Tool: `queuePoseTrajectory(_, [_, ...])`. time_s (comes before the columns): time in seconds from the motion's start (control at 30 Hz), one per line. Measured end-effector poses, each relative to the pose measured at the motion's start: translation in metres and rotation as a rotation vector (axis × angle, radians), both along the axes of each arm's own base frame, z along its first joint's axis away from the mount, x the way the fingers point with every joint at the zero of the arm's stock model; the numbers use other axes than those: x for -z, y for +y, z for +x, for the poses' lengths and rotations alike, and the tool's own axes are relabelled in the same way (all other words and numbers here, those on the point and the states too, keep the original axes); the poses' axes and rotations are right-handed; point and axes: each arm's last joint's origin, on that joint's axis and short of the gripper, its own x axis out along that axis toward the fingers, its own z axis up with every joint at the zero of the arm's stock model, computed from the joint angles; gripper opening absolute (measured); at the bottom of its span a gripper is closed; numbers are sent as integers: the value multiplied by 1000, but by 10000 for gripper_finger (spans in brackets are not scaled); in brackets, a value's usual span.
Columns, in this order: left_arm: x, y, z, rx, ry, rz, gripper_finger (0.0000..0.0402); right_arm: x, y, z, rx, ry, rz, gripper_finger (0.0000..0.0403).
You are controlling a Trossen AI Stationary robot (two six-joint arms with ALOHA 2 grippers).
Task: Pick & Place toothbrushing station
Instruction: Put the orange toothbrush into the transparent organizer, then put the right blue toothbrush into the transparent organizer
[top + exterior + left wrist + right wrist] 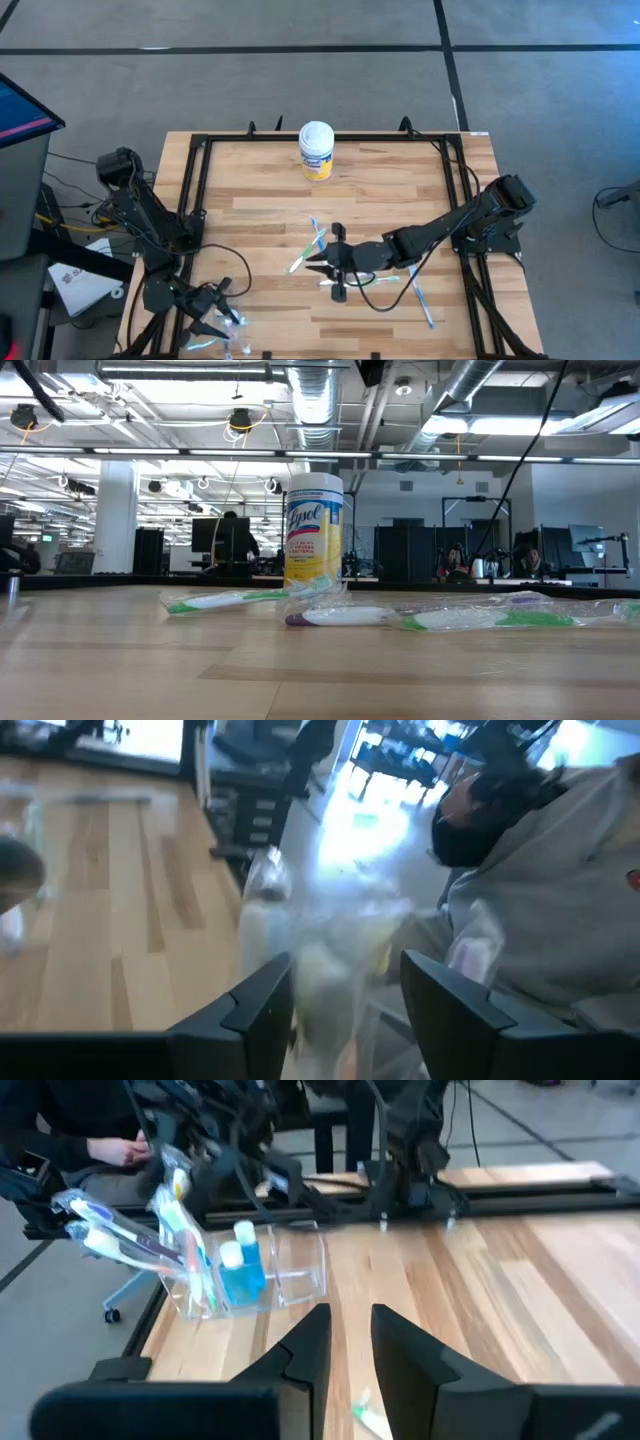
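Wood-plank table point(400, 180), open-plan office behind, left end effector point(345, 995) parted, right end effector point(350, 1342) ajar, both empty

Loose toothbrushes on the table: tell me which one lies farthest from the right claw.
The blue-and-white toothbrush lying alone toward the table's right front, past the right arm's elbow. The others cluster right around the right claw at mid-table.
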Motion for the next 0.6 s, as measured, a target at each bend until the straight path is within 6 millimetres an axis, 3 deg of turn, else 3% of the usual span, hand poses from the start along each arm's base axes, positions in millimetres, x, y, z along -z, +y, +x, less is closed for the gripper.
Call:
queuePoseTrajectory(0.3, [-17,6,-2,-2,-91,-5,188,13,-2,-5,31,137,13,67])
queuePoseTrajectory(0.6, [-35,25,4,-235,-180,11,188,32,-5,-19,32,386,64,67])
